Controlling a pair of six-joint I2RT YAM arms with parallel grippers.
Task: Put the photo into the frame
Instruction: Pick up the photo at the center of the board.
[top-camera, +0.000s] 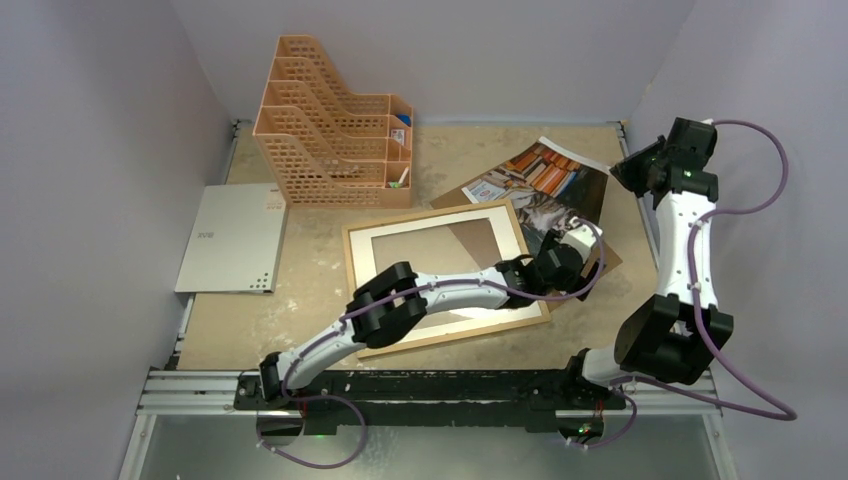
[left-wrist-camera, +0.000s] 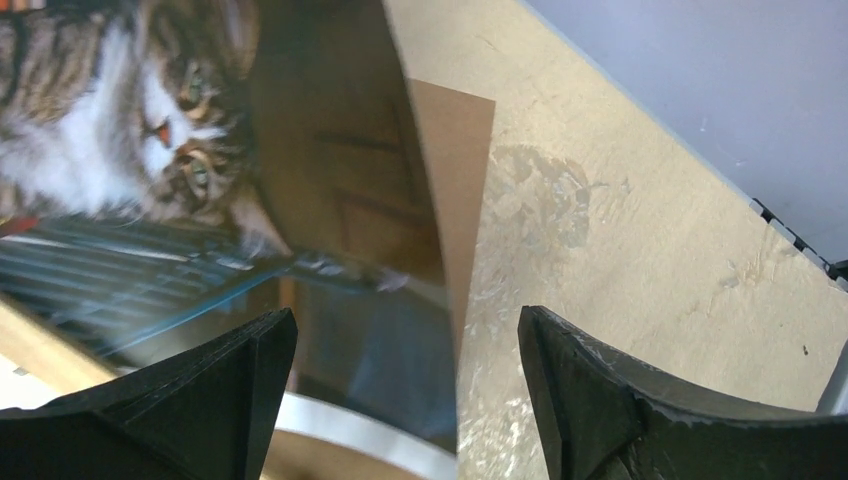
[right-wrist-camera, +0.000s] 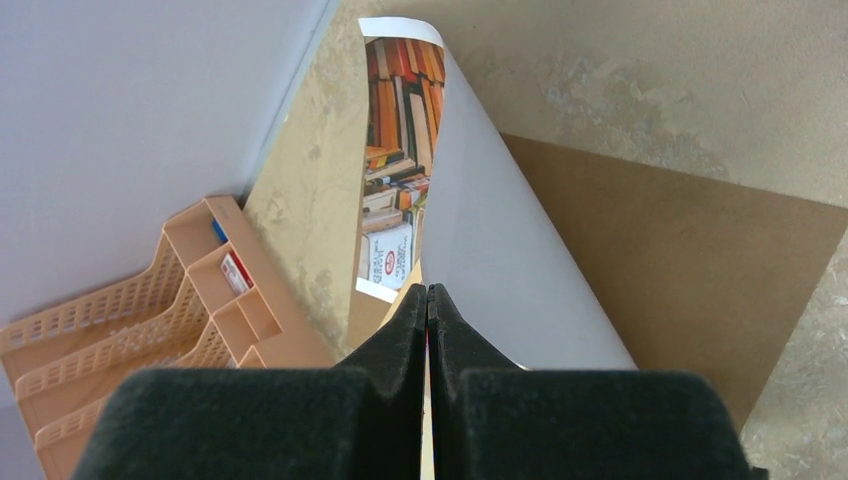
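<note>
Right up close, the left jaws stand wide apart, black fingers (left-wrist-camera: 200, 400) spread and nothing between them. They hover low over the cat end of the photo (left-wrist-camera: 150, 150) and the edge of the brown backing board (left-wrist-camera: 455, 150) under it.

From overhead, the left arm (top-camera: 430, 290) reaches across the frame (top-camera: 430, 215) to get there. The frame lies flat on the bench (top-camera: 300, 320), its long axis running left to right, the right end swung a little toward the back wall. Its pane is open to view, with no print in it.

The photo is outside the frame, just beyond its far right corner, picture side up on the backing board. It sits cornerwise to the frame, with the cat end toward the near side and the stacked books toward the back wall. Its right edge curls upward, so the right wrist view catches the plain white back.

The right arm (top-camera: 685, 240) bends in from the right. Its jaws are clenched tight, and the lifted edge runs straight into their seam. They look to be pinching the print, though the contact itself is hidden.

At the back left stands the orange organizer (top-camera: 330, 130), with a grey perforated sheet (top-camera: 232, 238) flat beside it.
</note>
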